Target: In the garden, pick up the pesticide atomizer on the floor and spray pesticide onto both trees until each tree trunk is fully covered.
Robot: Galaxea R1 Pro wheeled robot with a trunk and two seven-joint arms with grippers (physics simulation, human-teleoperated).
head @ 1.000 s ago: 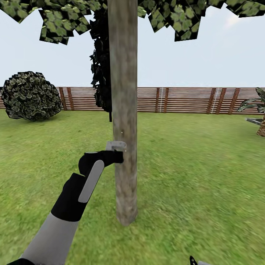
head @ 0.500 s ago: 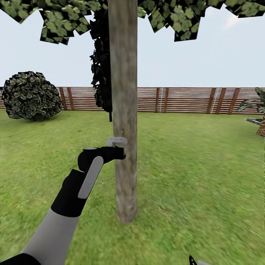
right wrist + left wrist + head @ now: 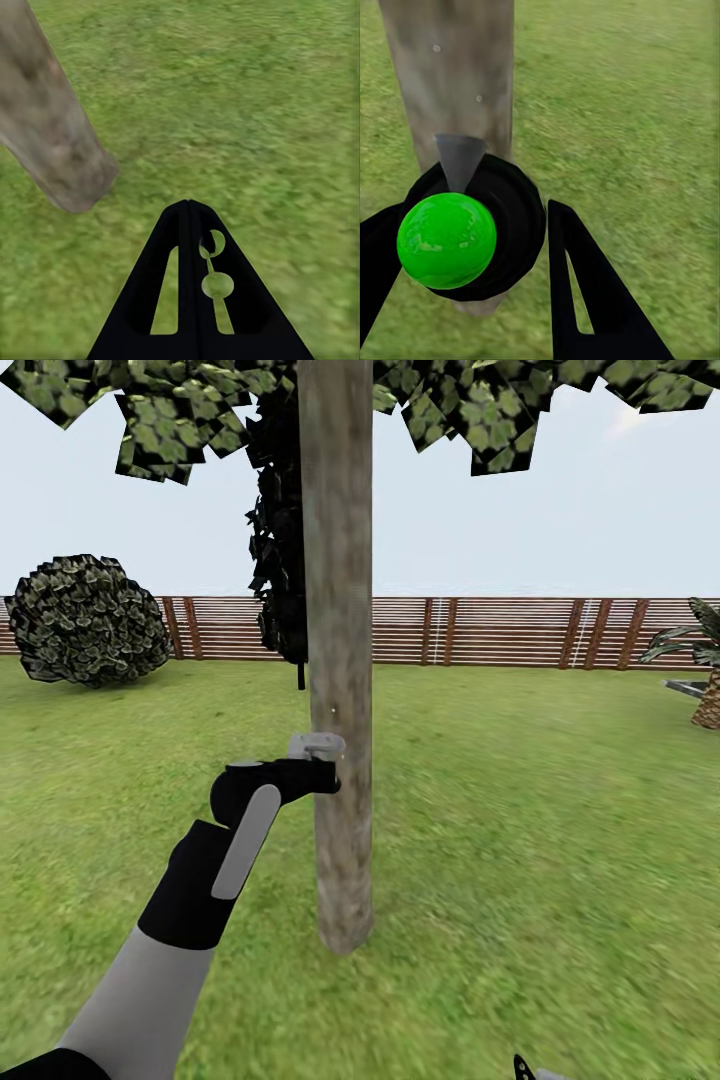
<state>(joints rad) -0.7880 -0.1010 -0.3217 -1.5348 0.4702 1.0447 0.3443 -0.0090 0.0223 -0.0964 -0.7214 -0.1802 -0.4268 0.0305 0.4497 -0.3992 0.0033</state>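
Left pincer (image 3: 472, 247) clamped on pesticide atomizer (image 3: 472, 232), nozzle nearly touching tree trunk (image 3: 338, 660) at mid-height, probably so mist lands on bark, not grass. Few white pesticide specks (image 3: 436, 48) on bark. Right pincer (image 3: 191, 225) pressed together, empty, low over lawn (image 3: 262, 112).

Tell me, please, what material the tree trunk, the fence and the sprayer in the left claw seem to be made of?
The tree trunk looks like rough matte bark: mottled grey-brown, no shine. The fence seems wood: brown horizontal slats on darker posts. The pesticide atomizer in the left claw looks like plastic: a smooth black body, a grey nozzle and a glossy green ball with highlights, though the render leaves this open.
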